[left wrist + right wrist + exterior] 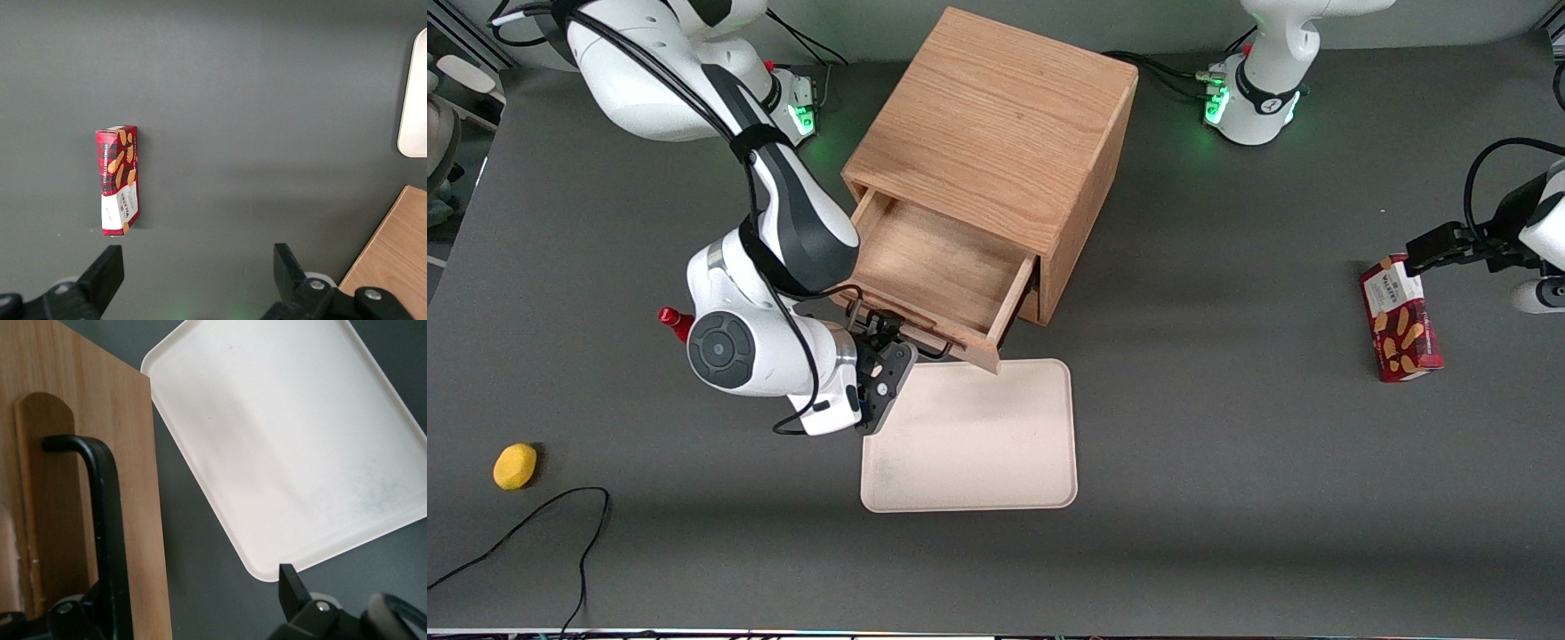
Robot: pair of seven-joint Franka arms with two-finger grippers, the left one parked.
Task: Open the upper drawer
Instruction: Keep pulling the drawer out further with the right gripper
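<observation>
Jaws spread wide, gripper (885,356) sitting at the black wire handle (100,520), one finger beside the bar, nothing clamped. Upper drawer (938,276) is standing pulled well out of the oak cabinet (996,133), centre frame, overhanging the cream tray (971,440). Risk: further pulling could yank the drawer free onto that tray.

end effector (889,348): fingertips hidden by arm | upper drawer (938,267): handle partly covered, lower front unseen
</observation>
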